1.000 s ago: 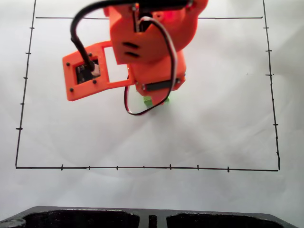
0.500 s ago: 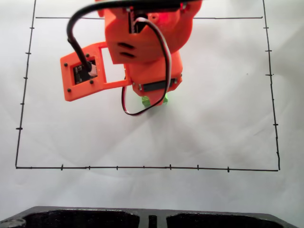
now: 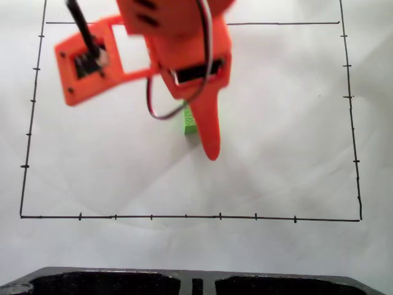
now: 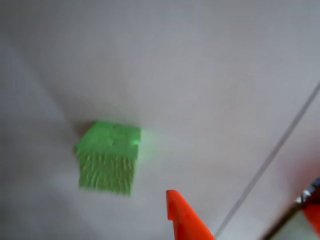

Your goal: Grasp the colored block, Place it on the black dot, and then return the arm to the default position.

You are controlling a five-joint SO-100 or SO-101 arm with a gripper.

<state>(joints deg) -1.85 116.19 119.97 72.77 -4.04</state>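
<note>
The orange arm (image 3: pixel 178 43) has risen and swung toward the upper left of the fixed view since half a second ago, when its body sat low over the colored block (image 3: pixel 190 121) and hid all but a green sliver. Now one tapering finger (image 3: pixel 207 126) of the pincer (image 3: pixel 209 147) hangs in front of the cube, covering its right side. In the wrist view the colored block (image 4: pixel 108 156) lies free on the white paper (image 4: pixel 200 75), with the orange fingertip (image 4: pixel 182 215) well apart from it at lower right — nothing is held. Only one finger shows in either view, so whether the pincer is spread or pressed together cannot be told.

The cube rests near the center inside the black border lines (image 3: pixel 184 216), with bare paper on every side. The black dot shows as a tiny speck to the right of the block, toward the right border line. A dark tray edge (image 3: pixel 196 281) runs along the bottom of the fixed view.

The block is a cube with no long axis — in the wrist view its faces sit slightly turned against the border line (image 4: pixel 270 160).
</note>
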